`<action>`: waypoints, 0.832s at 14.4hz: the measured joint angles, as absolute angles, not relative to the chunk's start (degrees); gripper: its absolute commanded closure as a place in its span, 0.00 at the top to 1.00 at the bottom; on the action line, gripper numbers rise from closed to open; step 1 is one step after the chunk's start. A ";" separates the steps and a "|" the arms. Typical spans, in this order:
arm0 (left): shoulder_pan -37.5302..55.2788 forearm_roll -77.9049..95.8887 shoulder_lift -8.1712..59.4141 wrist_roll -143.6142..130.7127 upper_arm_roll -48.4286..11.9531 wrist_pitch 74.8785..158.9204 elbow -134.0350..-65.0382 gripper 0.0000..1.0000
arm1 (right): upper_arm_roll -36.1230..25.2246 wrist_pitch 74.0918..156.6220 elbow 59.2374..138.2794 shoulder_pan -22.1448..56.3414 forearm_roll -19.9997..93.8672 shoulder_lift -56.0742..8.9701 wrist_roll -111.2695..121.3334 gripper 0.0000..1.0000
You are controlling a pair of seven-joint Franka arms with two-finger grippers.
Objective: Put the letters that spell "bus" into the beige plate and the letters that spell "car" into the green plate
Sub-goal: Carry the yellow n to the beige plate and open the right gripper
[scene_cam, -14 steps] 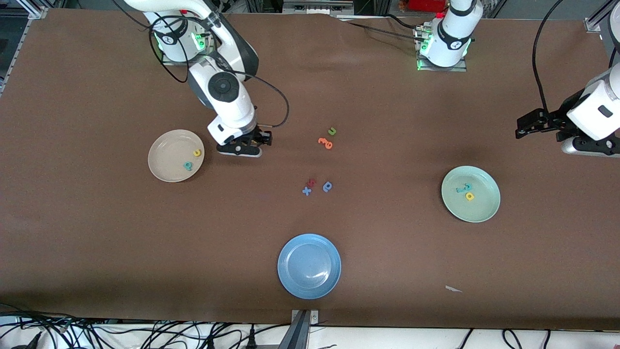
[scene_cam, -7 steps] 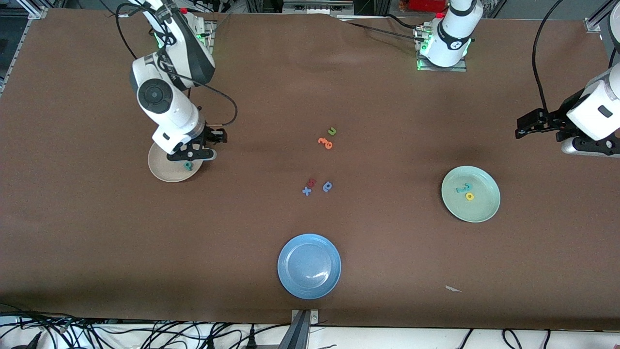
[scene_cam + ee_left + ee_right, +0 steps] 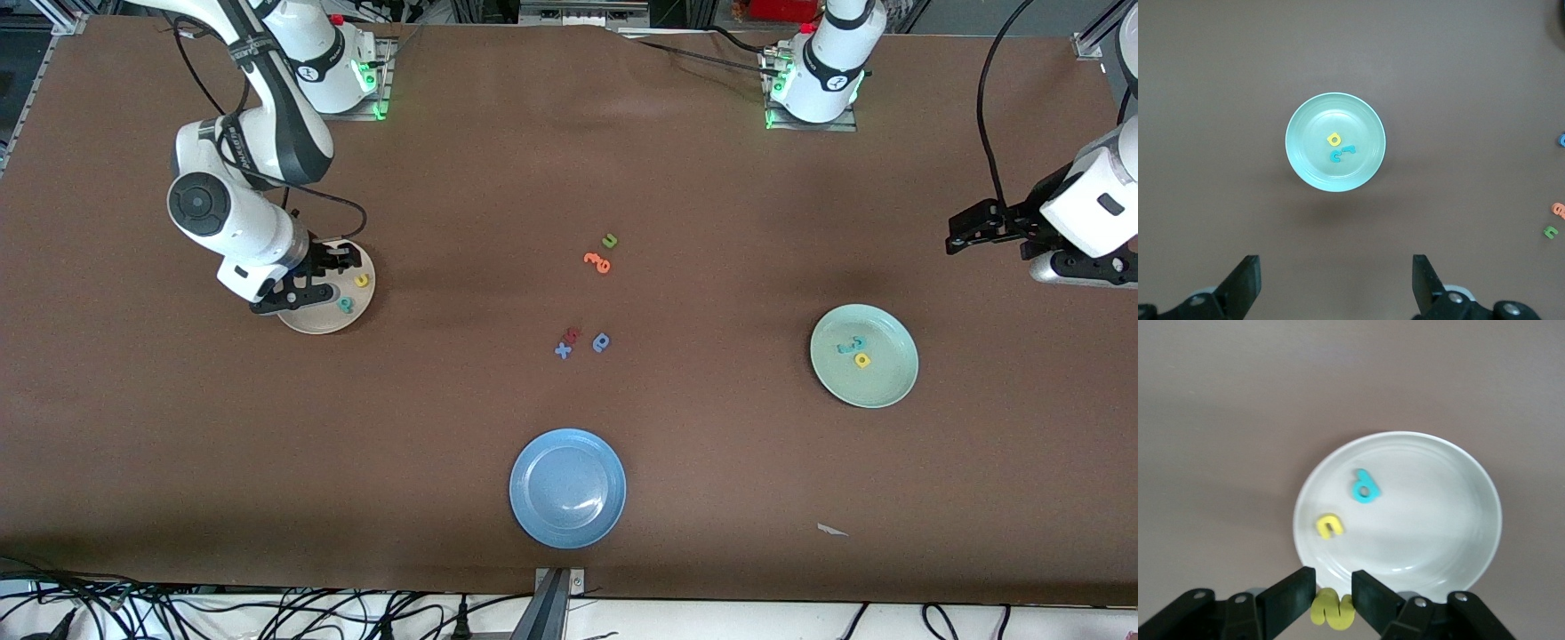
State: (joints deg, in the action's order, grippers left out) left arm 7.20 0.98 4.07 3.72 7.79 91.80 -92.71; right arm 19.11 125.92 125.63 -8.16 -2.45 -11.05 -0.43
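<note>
1. Right pincer [image 3: 1333, 597] clamped on the small yellow foam "s" [image 3: 1333, 611], hanging over the edge of the round shallow beige plate [image 3: 307, 320] at the right arm's end of the tabletop [image 3: 569, 178].
2. Step in hand, by my reading: last letter of "bus" going in. Teal looped "b" [image 3: 1365, 487] and yellow "u" [image 3: 1329, 525] already lie in that plate, apart from each other.
3. Next move likely calls for carrying the "s" further in over bare plate, clear of the two letters, then parting the fingers.
4. Left pincer [image 3: 1337, 283] spread wide and empty, waiting high over the pale mint-green plate [image 3: 1298, 157], which holds the yellow looped "a" [image 3: 1333, 139], teal "c" [image 3: 1335, 157] and teal "r" [image 3: 1349, 149].
5. Strays mid-tabletop: green "u" [image 3: 609, 240], orange letters [image 3: 598, 261], darker blue looped letter [image 3: 602, 342], blue "x" [image 3: 563, 350]. Bright blue plate [image 3: 567, 488] nearest the camera. Nothing obstructs the drop.
</note>
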 measured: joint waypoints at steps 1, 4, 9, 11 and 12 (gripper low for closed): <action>7.20 0.98 4.07 3.72 7.79 91.80 -92.71 1.00 | 19.12 126.56 126.07 -9.00 -2.44 -11.36 0.34 0.00; 7.20 0.98 4.07 3.72 7.79 91.80 -92.71 1.00 | 19.13 129.15 127.55 -10.22 -2.44 -12.78 0.97 0.81; 7.20 0.99 4.07 3.72 7.79 91.80 -92.71 1.00 | 19.16 129.80 127.65 -10.48 -2.39 -13.35 1.02 1.00; 7.20 0.99 4.07 3.72 7.79 91.80 -92.71 1.00 | 19.16 129.80 127.63 -10.48 -2.39 -13.26 1.03 1.00; 7.20 0.99 4.07 3.72 7.79 91.80 -92.71 1.00 | 19.16 129.81 127.56 -10.49 -2.39 -13.12 1.02 1.00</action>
